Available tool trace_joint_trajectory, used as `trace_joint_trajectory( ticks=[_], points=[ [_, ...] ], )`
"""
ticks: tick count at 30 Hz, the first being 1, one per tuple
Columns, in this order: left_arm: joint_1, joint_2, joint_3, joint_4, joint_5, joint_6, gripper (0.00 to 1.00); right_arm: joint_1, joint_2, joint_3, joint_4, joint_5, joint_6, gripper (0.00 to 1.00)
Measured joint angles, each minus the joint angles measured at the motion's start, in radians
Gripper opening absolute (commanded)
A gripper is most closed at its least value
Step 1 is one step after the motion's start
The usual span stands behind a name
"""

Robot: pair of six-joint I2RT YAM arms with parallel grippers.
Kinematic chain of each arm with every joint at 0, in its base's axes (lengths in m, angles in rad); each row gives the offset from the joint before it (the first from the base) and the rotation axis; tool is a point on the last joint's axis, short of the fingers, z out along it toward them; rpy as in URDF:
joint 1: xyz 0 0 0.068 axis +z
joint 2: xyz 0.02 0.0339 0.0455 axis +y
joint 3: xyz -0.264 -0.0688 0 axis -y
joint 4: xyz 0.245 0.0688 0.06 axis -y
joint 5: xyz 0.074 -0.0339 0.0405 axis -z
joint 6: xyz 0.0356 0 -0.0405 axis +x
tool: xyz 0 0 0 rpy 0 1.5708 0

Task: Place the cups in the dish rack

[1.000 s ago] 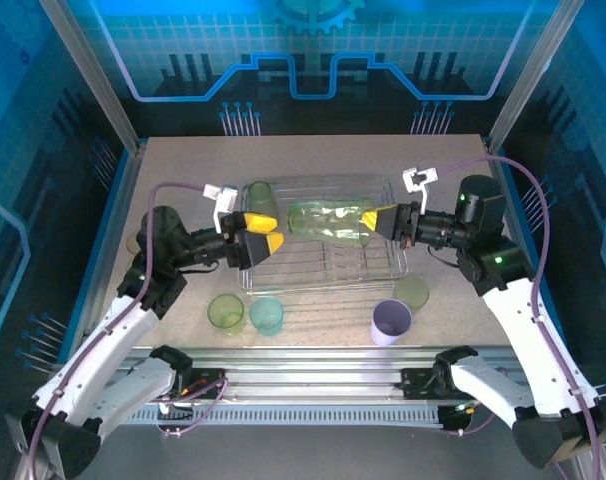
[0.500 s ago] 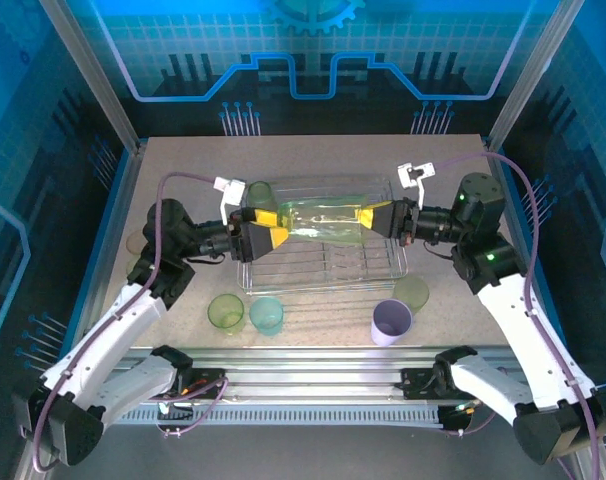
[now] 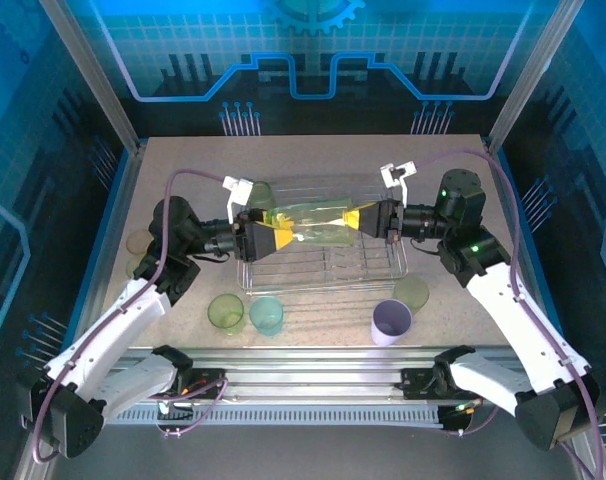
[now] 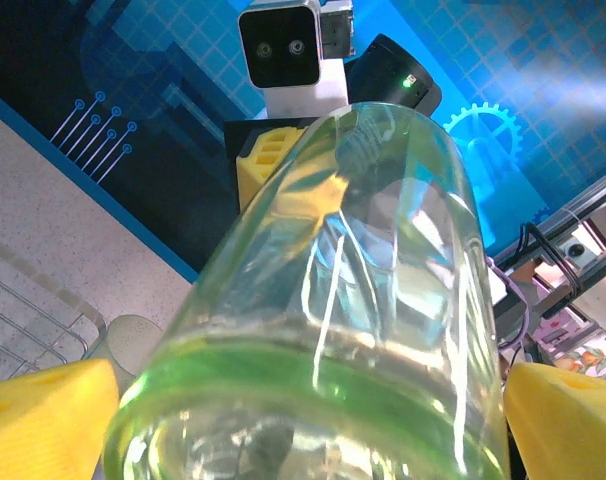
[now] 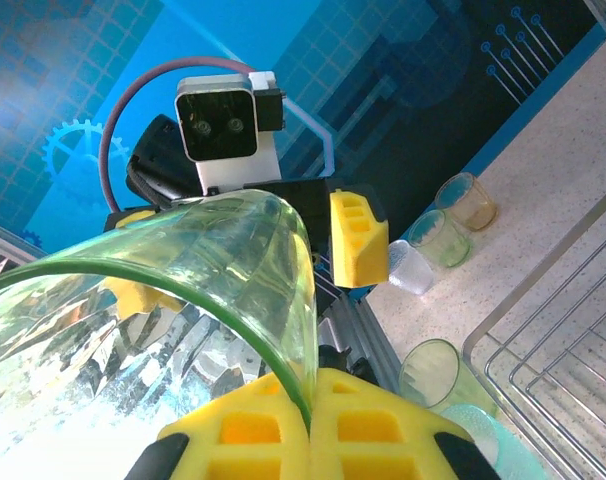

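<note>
A clear yellow-green cup [image 3: 313,225] hangs on its side above the silver wire dish rack [image 3: 398,270]. My right gripper [image 3: 353,220] is shut on its green rim, the yellow pads [image 5: 383,425] pinching the wall of the cup [image 5: 183,300]. My left gripper [image 3: 273,230] is open, its fingers [image 4: 43,410] standing on either side of the base of the cup [image 4: 323,300]; I cannot tell if they touch it. Another green cup [image 3: 260,192] stands in the rack's back left corner.
On the table in front of the rack stand a green cup [image 3: 225,312], a teal cup [image 3: 266,315], a lavender cup [image 3: 391,321] and a green cup [image 3: 411,292]. Three pale cups [image 3: 136,245] sit at the left edge behind my left arm.
My right gripper has carried the cup leftward over the rack. My left gripper has come in from the left, and its open fingers now straddle the cup's base.
</note>
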Motion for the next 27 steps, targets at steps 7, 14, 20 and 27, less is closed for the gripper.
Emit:
trace_joint_trajectory(
  ticks=[7,14,20,27],
  points=[
    [-0.003,0.013,0.016,0.0,0.018,-0.023,0.75,0.011,0.027,0.0,0.007,0.001,0.008,0.0],
    [-0.002,0.019,0.018,-0.002,0.018,-0.046,0.53,0.013,0.048,0.0,0.01,0.0,0.013,0.0],
    [-0.002,0.023,0.028,-0.032,0.011,-0.037,0.3,0.013,0.056,0.001,-0.004,0.006,0.002,0.33],
    [-0.01,0.027,0.1,-0.312,-0.135,0.098,0.01,0.021,0.072,0.07,-0.266,0.156,-0.137,0.48]
  ],
)
